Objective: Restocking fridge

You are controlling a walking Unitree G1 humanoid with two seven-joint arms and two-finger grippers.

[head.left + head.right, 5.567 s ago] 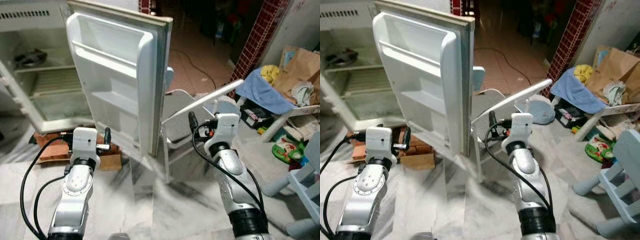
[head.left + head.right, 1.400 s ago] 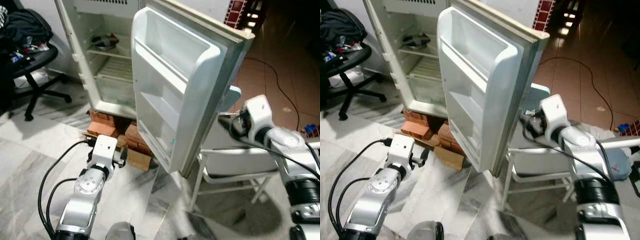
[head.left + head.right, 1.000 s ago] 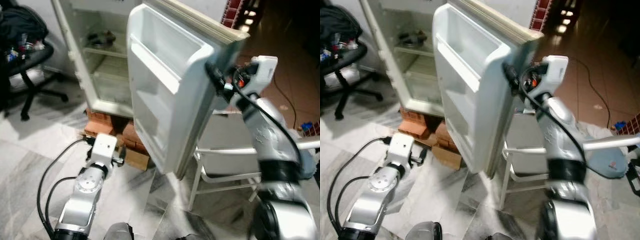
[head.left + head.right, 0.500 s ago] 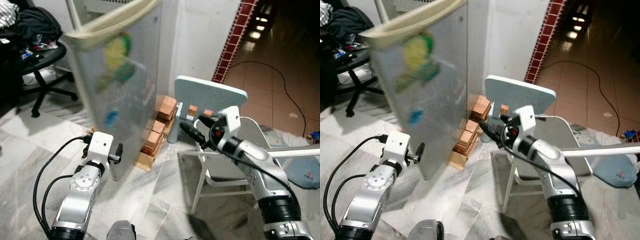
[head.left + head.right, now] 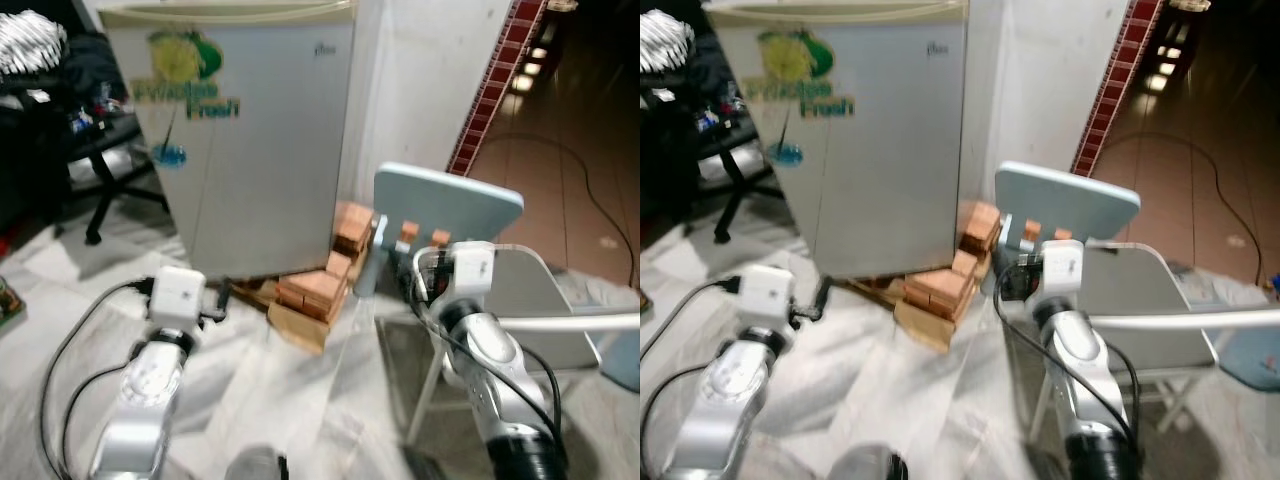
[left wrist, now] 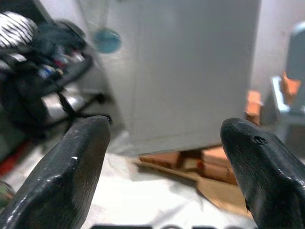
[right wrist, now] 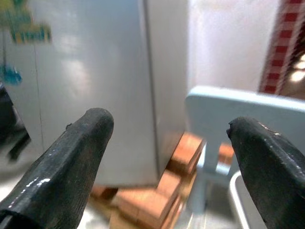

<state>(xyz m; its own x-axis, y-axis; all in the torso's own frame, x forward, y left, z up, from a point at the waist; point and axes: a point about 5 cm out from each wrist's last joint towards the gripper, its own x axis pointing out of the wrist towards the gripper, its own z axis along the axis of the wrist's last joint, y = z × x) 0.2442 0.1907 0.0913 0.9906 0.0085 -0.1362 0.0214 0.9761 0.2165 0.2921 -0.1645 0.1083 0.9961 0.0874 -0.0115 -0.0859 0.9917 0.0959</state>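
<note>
The fridge (image 5: 245, 140) stands against the wall with its door shut, its base raised on a stack of bricks (image 5: 325, 275) at the floor, and a yellow-and-green sticker (image 5: 190, 75) near the top left corner of the door. Both arms are held out low in front of it: the left gripper (image 6: 162, 162) points at the lower part of the door, its two fingers spread wide with nothing between them, and the right gripper (image 7: 167, 162) points toward the fridge's right edge and the chair, its fingers likewise spread and empty. Judging from the closed door and empty claws, the restocking looks finished or close to it; the sound thing to check now is that the door sits flush all along its edge, and to draw the arms back without catching the chair or the bricks. Counted: one fridge, one light blue chair (image 5: 450, 205) just beside it on the right, one black office chair (image 5: 95, 150) to the left, several bricks in one pile, and no food or bottles that can be made out.
</note>
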